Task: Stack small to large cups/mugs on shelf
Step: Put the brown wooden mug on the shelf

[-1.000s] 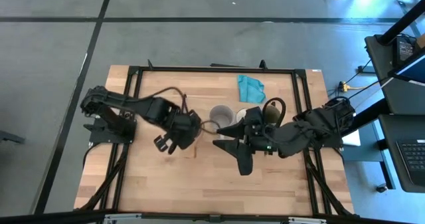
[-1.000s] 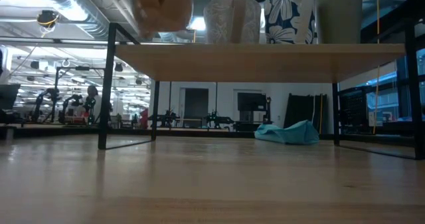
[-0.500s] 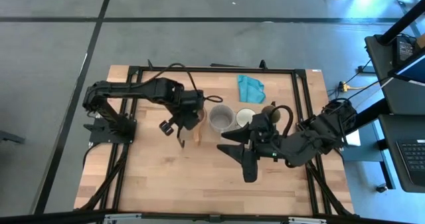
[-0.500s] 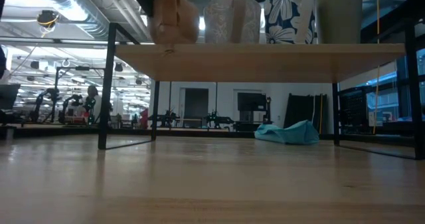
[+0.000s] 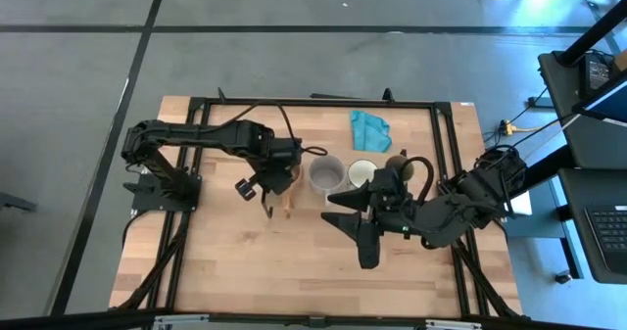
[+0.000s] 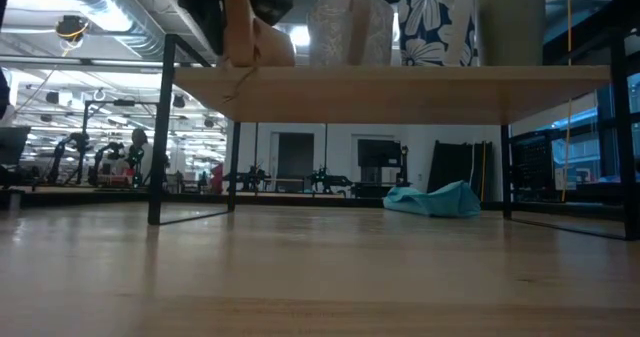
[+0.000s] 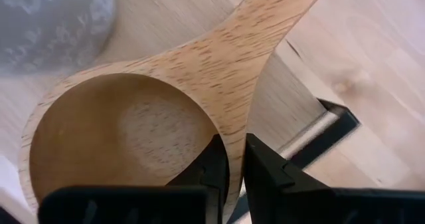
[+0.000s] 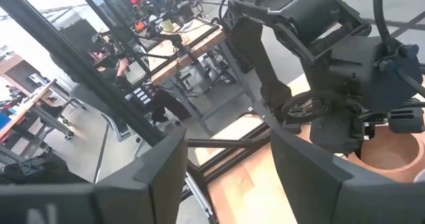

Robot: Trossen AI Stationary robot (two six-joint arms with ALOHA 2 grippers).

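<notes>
The brown wooden cup [image 5: 288, 181] stands at the left end of the shelf [image 6: 400, 82], its long handle [image 5: 287, 205] pointing toward the table's near edge. It also shows in the low view [image 6: 258, 39]. My left gripper [image 7: 236, 171] is shut on its rim. To its right on the shelf stand the grey cup [image 5: 326, 173], the white cup [image 5: 362, 172] and the olive-green cup [image 5: 397, 163]. My right gripper [image 5: 355, 222] is open and empty, near of the shelf. My left gripper pinches the wooden cup's wall at the rim [image 7: 232, 134], right beside the root of the handle. One finger [image 7: 214, 164] is inside the bowl and one [image 7: 265, 177] is outside. The fingers come from above, pointing down. The cup stands upright with its base on the shelf.
A teal cloth [image 5: 370, 129] lies on the table behind the shelf. The shelf's black wire legs [image 6: 160, 127] stand at both ends. Bare tabletop [image 5: 245, 261] spreads toward the near edge. Black frame rails [image 5: 323, 102] run around the table.
My left gripper has carried the wooden cup toward the table's far edge and down, and the cup now stands on the shelf's left end. My right gripper has drawn back a little toward the near edge.
</notes>
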